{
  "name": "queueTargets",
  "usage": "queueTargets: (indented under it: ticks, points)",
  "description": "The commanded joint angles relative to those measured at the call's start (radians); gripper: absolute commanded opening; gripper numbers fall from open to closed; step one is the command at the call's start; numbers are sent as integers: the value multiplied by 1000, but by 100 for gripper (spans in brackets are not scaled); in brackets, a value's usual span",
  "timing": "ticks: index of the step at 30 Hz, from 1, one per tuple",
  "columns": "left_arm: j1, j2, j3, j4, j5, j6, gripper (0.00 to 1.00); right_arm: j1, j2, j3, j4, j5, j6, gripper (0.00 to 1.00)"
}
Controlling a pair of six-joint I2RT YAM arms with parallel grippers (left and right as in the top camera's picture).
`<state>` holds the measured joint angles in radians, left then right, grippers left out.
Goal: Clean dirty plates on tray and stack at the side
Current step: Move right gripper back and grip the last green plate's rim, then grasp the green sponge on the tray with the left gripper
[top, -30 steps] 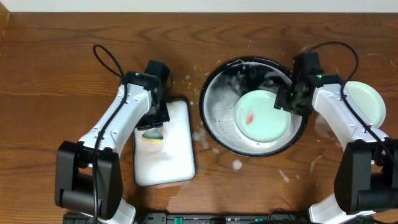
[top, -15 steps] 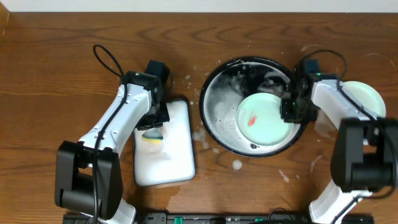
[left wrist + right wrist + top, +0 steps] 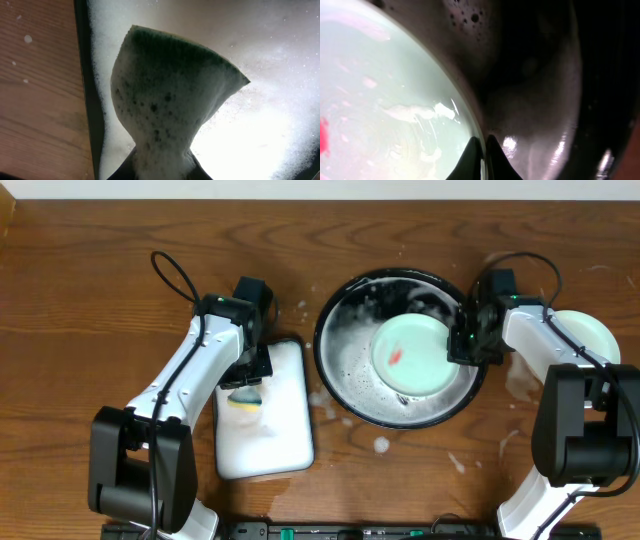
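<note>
Looking at overhead: you're early on, I reckon. One mint plate with red smear sits in foamy black basin, not scrubbed yet. Right gripper pinches its rim. Second mint plate lies on bare wood at right, no smear on part showing, so no stack yet. Yellow one not in view. White tray holds suds and sponge.

Left wrist: left gripper squeezed on that sponge, foam all around.

Right wrist: tips pressed onto plate edge, dark wet basin wall behind.
</note>
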<state>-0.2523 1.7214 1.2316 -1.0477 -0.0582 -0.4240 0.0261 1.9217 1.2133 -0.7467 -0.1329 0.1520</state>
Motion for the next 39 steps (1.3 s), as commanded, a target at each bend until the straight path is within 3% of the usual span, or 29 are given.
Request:
queueTargets:
  ticks: [1,12,13,16,24,30,32,34,39]
  points:
    - [5,3,0,-6,-5,21,17,8,15,-1,24,-19,8,1]
    - [5,3,0,-6,-6,21,17,30,16,-18,36,-21,-49,1]
    - [5,3,0,-6,-6,24,23,31,16,-18,35,-21,-49,1]
    - [4,3,-14,10,-6,24,27,32,16,-18,32,-22,-48,1]
    - [4,4,-200,263,26,24,39,32,16,-18,29,-21,-48,1]
    - [4,4,-316,384,32,24,39,32,16,-18,27,-22,-48,1]
    - [4,4,-347,419,32,24,30,32,16,-18,26,-22,-48,1]
    - [4,4,-362,437,32,24,8,32,16,-18,26,-22,-48,1]
    - [4,3,-338,441,34,35,8,32,16,-18,21,-22,-48,1]
